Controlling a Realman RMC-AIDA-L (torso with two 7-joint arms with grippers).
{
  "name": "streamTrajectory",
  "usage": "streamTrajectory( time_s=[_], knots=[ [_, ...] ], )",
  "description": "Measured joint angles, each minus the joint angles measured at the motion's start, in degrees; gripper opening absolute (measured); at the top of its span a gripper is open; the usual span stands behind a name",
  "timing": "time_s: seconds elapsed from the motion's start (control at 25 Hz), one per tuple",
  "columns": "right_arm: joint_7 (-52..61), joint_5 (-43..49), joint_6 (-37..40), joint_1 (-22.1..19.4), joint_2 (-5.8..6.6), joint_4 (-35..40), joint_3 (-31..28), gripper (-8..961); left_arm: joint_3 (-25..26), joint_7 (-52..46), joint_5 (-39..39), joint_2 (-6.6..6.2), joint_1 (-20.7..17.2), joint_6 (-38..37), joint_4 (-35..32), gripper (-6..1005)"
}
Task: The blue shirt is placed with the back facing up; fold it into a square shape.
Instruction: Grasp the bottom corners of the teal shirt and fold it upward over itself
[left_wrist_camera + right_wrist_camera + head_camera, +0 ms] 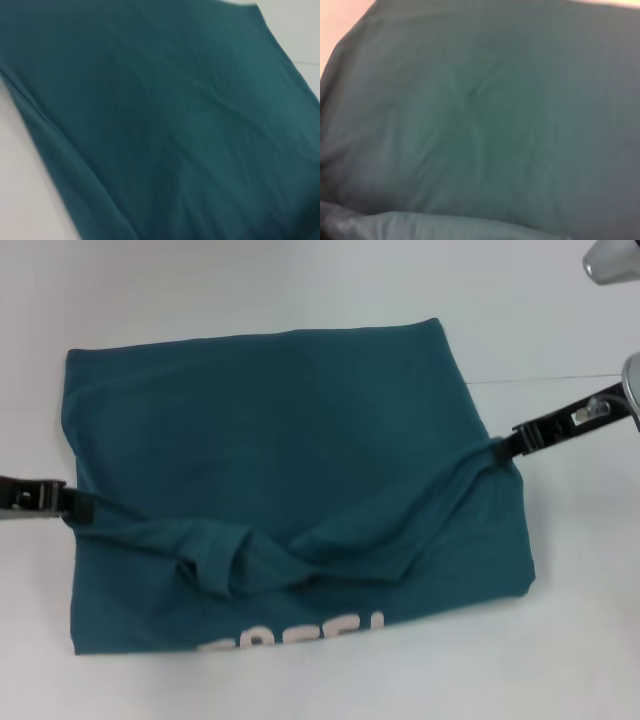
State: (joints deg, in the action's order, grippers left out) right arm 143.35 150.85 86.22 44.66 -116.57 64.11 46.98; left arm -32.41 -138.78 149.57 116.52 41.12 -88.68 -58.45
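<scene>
The blue shirt [280, 430] lies on the white table, partly folded, with white lettering [300, 635] showing at its near edge. My left gripper [78, 507] is at the shirt's left edge, shut on a pinch of the cloth. My right gripper [500, 448] is at the right edge, shut on the cloth too. A raised, twisted band of fabric [290, 555] stretches between them across the shirt. The left wrist view shows only teal cloth [160, 125] and bare table. The right wrist view is filled by the shirt [485, 125].
The white table [580, 600] surrounds the shirt on all sides. A thin seam line [560, 377] runs across the table at the right. A grey part of the robot [610, 260] shows at the top right corner.
</scene>
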Motion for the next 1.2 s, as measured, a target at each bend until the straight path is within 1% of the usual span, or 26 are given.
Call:
streamTrajectory(
  time_s=[0.16,0.4,0.52,0.68,0.92,1.08,1.2],
  knots=[
    [0.4,-0.4,-4.9,0.4,0.04,-1.4,-0.1,40,-1.7,0.2,0.0,0.17,0.1,4.8,0.0,9],
    [0.4,-0.8,-13.7,1.7,-0.60,-5.1,0.3,40,-6.4,0.8,-0.1,1.74,0.4,12.3,0.1,9],
    [0.4,-0.8,-18.3,2.2,-1.13,-7.3,0.6,40,-8.9,1.1,-0.2,2.62,0.4,16.5,-0.1,8],
    [0.8,-0.5,-24.5,2.4,-1.71,-10.0,1.6,40,-10.9,2.1,-0.2,3.67,1.0,22.1,-0.4,8],
    [0.9,-0.5,-31.0,2.5,-2.35,-12.9,2.0,41,-13.7,2.4,-0.2,4.29,1.7,28.7,0.1,8],
    [0.9,-0.7,-34.7,2.4,-2.76,-13.4,2.0,41,-15.4,2.9,-0.2,4.87,1.8,33.8,0.3,8],
    [1.0,-0.8,-37.2,2.2,-2.95,-13.8,2.0,41,-16.3,3.0,-0.1,5.07,1.9,36.9,0.9,9]
  ],
)
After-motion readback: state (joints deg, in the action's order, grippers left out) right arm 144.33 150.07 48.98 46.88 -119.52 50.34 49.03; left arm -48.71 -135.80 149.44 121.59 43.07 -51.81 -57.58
